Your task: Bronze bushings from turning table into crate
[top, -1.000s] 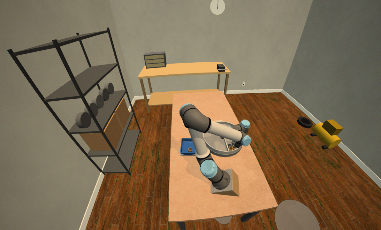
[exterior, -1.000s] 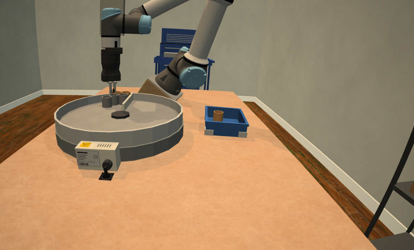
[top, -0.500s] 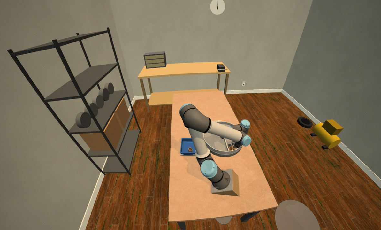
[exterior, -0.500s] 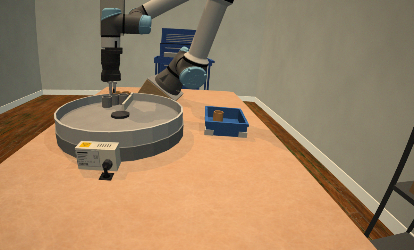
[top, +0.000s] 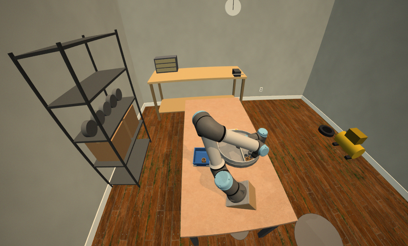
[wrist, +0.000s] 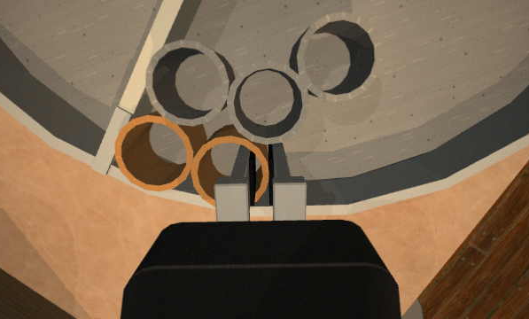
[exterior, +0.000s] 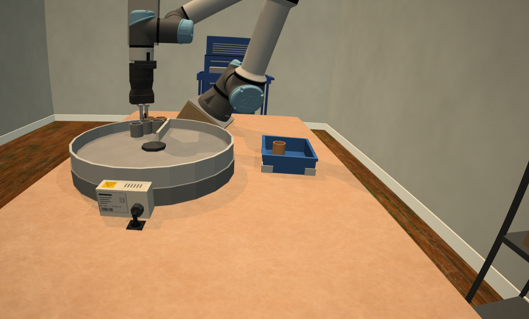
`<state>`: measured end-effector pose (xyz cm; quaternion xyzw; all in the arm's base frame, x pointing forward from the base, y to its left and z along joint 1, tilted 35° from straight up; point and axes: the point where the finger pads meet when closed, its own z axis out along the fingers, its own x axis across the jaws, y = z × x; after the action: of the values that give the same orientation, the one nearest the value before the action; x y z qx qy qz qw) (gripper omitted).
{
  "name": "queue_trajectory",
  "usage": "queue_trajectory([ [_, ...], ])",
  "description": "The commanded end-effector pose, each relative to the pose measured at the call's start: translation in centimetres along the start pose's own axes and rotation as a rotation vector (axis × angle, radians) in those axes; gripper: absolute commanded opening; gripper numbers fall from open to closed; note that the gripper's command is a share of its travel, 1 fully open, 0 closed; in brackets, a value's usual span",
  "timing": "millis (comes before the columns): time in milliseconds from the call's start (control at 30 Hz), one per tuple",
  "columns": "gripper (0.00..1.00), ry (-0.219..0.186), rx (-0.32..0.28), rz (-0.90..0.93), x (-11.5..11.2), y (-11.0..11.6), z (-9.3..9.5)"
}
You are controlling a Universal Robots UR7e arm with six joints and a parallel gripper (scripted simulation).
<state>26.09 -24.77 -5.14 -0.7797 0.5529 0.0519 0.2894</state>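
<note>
My gripper (exterior: 143, 114) (wrist: 261, 161) points down at the rim of the turning table (top: 241, 164) (exterior: 194, 174). It is shut on the wall of one bronze bushing (wrist: 204, 173), one finger inside the bore, one outside. A second bronze bushing (wrist: 131, 146) stands against its left side in the wrist view, beside the divider. Three upright steel bushings (wrist: 268, 132) (wrist: 164, 81) (wrist: 362, 53) stand just beyond; the middle one is close to the fingertips. The blue crate (top: 195, 155) (exterior: 290, 164) holds one upright bronze bushing (top: 203, 160) (exterior: 279, 148). The gripped bushing's base is hidden.
A pale divider (exterior: 163, 129) (wrist: 136, 89) crosses part of the turning table. A dark hub (exterior: 153, 146) sits at its middle. A control box (exterior: 139, 198) stands by its side. The arm's base block (top: 251, 195) is on the same bench. A shelf rack (top: 98, 76) stands left of the bench.
</note>
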Motion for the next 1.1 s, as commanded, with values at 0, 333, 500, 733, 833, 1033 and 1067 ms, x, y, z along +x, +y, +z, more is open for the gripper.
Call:
queue_trajectory([
  [0,0.0,0.001,0.0,0.0,0.04,0.01,-0.04],
  [333,0.0,0.001,0.0,0.0,0.04,0.01,-0.04],
  [500,0.0,0.001,0.0,0.0,0.04,0.01,-0.04],
  [733,0.0,0.001,0.0,0.0,0.04,0.01,-0.04],
  [833,0.0,0.001,0.0,0.0,0.04,0.01,-0.04],
  [1033,0.0,-0.008,0.0,0.002,0.32,0.01,-0.04],
  [1067,0.0,-0.008,0.0,0.002,0.32,0.01,-0.04],
])
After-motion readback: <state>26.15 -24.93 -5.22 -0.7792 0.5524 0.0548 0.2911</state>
